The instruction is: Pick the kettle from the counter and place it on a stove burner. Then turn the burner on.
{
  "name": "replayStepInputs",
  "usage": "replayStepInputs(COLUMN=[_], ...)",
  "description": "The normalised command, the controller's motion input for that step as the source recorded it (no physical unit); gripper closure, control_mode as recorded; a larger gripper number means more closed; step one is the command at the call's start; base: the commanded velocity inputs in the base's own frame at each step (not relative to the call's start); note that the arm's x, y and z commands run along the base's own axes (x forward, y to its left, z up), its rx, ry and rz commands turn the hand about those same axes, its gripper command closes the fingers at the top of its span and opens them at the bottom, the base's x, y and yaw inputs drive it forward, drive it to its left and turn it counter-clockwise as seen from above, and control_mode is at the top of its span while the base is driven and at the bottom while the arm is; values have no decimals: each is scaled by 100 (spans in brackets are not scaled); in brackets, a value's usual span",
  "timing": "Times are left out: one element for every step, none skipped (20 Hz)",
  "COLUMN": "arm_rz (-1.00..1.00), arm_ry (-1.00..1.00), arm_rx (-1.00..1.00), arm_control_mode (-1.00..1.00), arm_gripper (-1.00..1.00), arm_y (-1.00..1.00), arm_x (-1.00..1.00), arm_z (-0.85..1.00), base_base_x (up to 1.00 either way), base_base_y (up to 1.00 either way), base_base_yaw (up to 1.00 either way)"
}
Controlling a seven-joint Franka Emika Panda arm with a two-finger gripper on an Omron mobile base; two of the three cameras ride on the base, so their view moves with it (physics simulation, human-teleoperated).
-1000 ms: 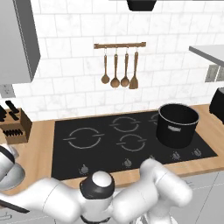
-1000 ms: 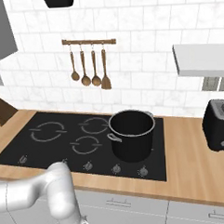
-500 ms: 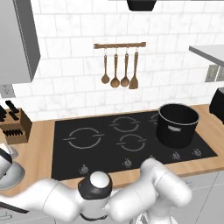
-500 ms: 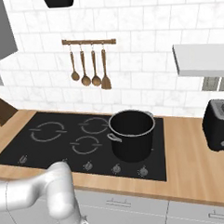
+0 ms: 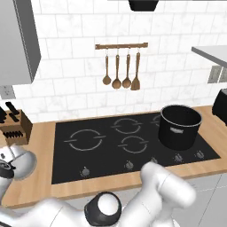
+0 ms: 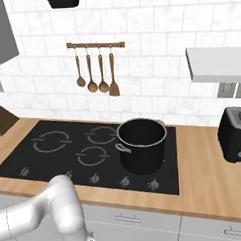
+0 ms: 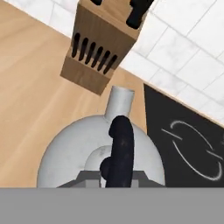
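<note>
The hand view looks straight down on the silver-grey kettle. Its short spout points at the knife block. My gripper is over the dome, and its grey fingertips press against both sides of the black top handle, so it is shut on the kettle. Light wood counter lies under the kettle; I cannot tell whether the kettle touches it. In the left base view the kettle is a pale rounded shape at the far left, in front of the block. The largest stove burner is bare, to the kettle's right.
A wooden knife block stands close beyond the spout. A big black pot sits on the cooktop's right side, with knobs along the front strip. Wooden utensils hang on the wall. A black toaster stands far right.
The pale shape at the far left of the left base view has shifted slightly up and to the right. The pot and cooktop are unchanged.
</note>
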Motion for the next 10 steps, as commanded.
replayStepInputs(arm_rz=[-11,-11,-11,-11,-11,-11,-11,-11,-12,-12], arm_ry=[-47,-46,-43,-42,-39,-40,-39,-38,-36,-34], arm_rx=[0,0,0,0,0,0,1,2,4,5], arm_control_mode=[-100,-100,-100,-100,-100,-100,-100,-100,-100,-100], arm_gripper=[100,100,100,100,100,100,100,100,100,100], arm_y=[-100,-100,-100,-100,-100,-100,-100,-100,-100,-100], arm_x=[4,15,22,26,33,32,39,41,48,52], arm_z=[8,11,9,6,9,10,12,14,18,16], base_base_x=[0,0,0,0,0,0,0,0,0,0], base_base_y=[0,0,0,0,0,0,0,0,0,0], base_base_yaw=[0,0,0,0,0,0,0,0,0,0])
